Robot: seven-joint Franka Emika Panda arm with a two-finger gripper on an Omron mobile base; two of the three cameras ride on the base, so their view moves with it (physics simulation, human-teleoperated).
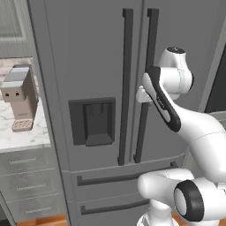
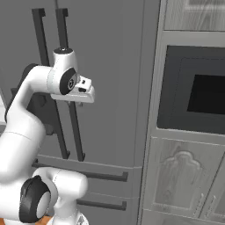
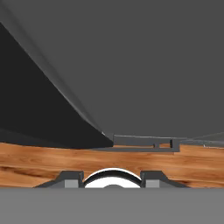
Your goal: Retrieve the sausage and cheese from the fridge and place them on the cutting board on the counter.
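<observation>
The grey fridge [image 1: 92,66] [image 2: 114,88] stands with both doors closed, so the sausage and cheese are hidden. My gripper [image 1: 143,95] [image 2: 86,93] is in front of the right door's long dark handle [image 1: 150,48] [image 2: 66,44] at mid-height. In the hand view the gripper [image 3: 111,177] looks down along the door [image 3: 144,65]. The dark handle [image 3: 35,96] runs close by on the left. The fingertips [image 3: 72,177] stand a little apart with nothing between them. The white marble counter [image 1: 17,137] lies left of the fridge. The cutting board is out of view.
A tan coffee machine [image 1: 20,95] sits on the counter above grey drawers [image 1: 26,176]. Right of the fridge is a wall oven [image 2: 197,92] over a cabinet door [image 2: 180,176]. Two fridge drawers [image 1: 114,176] lie below, and the floor [image 3: 43,162] is wood.
</observation>
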